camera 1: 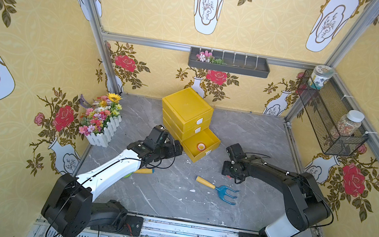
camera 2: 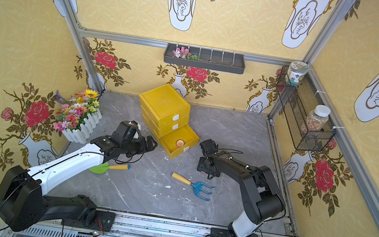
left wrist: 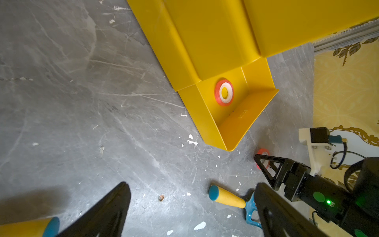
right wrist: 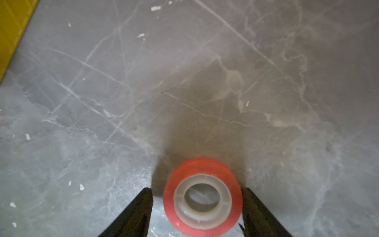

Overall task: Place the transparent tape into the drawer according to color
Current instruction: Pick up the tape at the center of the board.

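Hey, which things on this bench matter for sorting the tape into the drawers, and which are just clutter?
Job: loose red tape roll; red tape roll in the open bottom drawer; yellow drawer unit.
Lying about: blue rake; green spade; flower box; wire basket.

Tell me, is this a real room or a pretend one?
Probably a pretend room for robot practice: wallpaper on a metal frame, two robot arms on a rail.

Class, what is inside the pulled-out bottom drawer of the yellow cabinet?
One red tape roll lies flat on the floor of the open drawer. The drawer's rear sits under the cabinet, so anything there is hidden.
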{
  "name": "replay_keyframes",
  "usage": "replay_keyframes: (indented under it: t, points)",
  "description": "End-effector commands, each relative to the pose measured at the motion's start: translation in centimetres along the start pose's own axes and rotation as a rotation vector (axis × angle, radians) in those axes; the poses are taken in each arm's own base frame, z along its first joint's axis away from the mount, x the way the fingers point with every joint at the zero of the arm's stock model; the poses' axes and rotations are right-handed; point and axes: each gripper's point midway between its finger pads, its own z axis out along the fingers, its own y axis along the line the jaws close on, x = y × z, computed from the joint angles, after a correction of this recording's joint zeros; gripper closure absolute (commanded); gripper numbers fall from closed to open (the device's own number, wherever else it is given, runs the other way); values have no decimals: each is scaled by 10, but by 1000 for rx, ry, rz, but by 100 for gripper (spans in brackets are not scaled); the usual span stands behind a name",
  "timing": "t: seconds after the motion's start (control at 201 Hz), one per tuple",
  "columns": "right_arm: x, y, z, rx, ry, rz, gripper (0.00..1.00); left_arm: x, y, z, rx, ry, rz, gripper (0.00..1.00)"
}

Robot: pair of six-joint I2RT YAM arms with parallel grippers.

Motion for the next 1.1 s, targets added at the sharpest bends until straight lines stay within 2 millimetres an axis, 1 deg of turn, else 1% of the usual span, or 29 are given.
replay_keyframes:
  t: [0.0,0.159,0.339,0.493,0.607,0.747,1.09]
  points:
    - [38,-5,2,0,165,-21,31,-1,-3,0,13,-4,11,0]
    - [41,-6,6,2,177,-33,36,-1,-2,2,11,-2,11,0]
    - [38,6,8,-5,167,-67,43,-1,-2,1,12,-4,11,0]
    - [34,13,6,-22,154,-79,44,-1,-1,0,5,-6,10,0]
    - [29,18,0,-50,130,-81,44,-2,-1,-1,6,-9,11,0]
    - [21,25,-13,-81,101,-86,44,-2,-1,-1,3,-9,11,0]
    - [9,35,-36,-126,49,-104,45,-1,0,1,0,-8,7,0]
